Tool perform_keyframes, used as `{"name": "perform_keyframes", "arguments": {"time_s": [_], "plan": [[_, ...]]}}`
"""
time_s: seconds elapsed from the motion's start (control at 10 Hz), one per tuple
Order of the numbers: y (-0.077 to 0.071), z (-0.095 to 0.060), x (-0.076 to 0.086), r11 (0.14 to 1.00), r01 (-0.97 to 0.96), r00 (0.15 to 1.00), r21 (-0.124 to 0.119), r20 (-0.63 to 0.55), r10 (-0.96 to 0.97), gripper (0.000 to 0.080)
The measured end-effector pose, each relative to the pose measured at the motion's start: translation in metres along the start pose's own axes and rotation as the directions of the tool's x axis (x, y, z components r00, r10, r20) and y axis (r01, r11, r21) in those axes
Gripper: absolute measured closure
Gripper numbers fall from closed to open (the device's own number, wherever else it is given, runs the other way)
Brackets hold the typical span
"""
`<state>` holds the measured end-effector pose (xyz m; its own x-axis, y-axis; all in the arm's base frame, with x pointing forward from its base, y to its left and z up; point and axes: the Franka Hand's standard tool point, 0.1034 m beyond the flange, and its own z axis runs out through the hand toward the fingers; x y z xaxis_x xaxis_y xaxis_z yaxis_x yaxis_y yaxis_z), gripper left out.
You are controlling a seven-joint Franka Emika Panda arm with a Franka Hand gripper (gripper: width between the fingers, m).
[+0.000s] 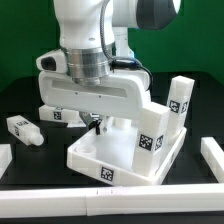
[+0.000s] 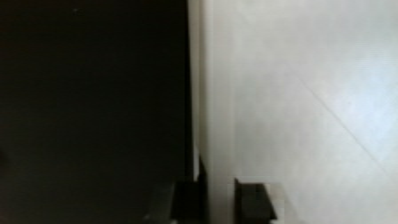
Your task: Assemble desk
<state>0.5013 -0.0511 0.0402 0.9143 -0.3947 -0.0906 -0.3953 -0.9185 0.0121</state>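
Observation:
The desk panel (image 1: 125, 152) lies on the black table with its raised rim up. Two square tagged legs (image 1: 180, 100) (image 1: 152, 133) stand upright in its corners on the exterior view's right. My gripper (image 1: 93, 123) reaches down onto the panel's rim at its far left side. In the wrist view the panel (image 2: 302, 100) fills one side and its rim edge runs between my gripper's (image 2: 217, 203) two dark fingers (image 2: 254, 203), which stand close on either side of it. A loose leg (image 1: 22, 128) lies on the table at the left. Another tagged leg (image 1: 55, 113) lies behind my hand.
A white bar (image 1: 6, 155) lies at the exterior view's left edge and another (image 1: 212, 152) at its right edge. A long white bar runs along the bottom. A green wall is behind.

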Motion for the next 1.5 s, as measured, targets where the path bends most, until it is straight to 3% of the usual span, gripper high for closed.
{"name": "perform_keyframes", "arguments": {"time_s": [0.1, 0.3, 0.4, 0.5, 0.6, 0.7, 0.8, 0.9, 1.0, 1.1, 1.3, 1.4, 1.5], "plan": [[0.0, -0.001, 0.002, 0.997, 0.082, 0.997, 0.0, -0.001, -0.082, 0.0742], [-0.003, -0.02, 0.038, 0.923, 0.385, 0.923, -0.004, -0.001, -0.385, 0.0742], [-0.005, -0.026, 0.054, 0.836, 0.548, 0.836, -0.023, -0.011, -0.548, 0.0742], [-0.012, -0.025, 0.05, 0.75, 0.66, 0.751, -0.053, -0.004, -0.661, 0.0742], [-0.009, -0.021, 0.046, 0.726, 0.686, 0.727, -0.048, 0.006, -0.686, 0.0742], [-0.008, -0.023, 0.05, 0.649, 0.758, 0.651, -0.06, 0.015, -0.759, 0.0742], [-0.019, -0.033, 0.063, 0.51, 0.857, 0.512, -0.077, 0.014, -0.859, 0.0742], [-0.041, -0.041, 0.073, 0.39, 0.917, 0.392, -0.081, 0.01, -0.92, 0.0742], [-0.06, -0.043, 0.078, 0.297, 0.948, 0.3, -0.114, 0.007, -0.954, 0.0742], [-0.067, -0.04, 0.074, 0.239, 0.959, 0.244, -0.151, 0.013, -0.97, 0.0742], [-0.059, -0.037, 0.074, 0.11, 0.983, 0.119, -0.149, 0.05, -0.992, 0.0742], [-0.061, -0.037, 0.074, 0.096, 0.984, 0.105, -0.15, 0.054, -0.993, 0.0742], [-0.073, -0.041, 0.078, -0.017, 0.985, -0.004, -0.17, 0.078, -0.997, 0.0742]]}}
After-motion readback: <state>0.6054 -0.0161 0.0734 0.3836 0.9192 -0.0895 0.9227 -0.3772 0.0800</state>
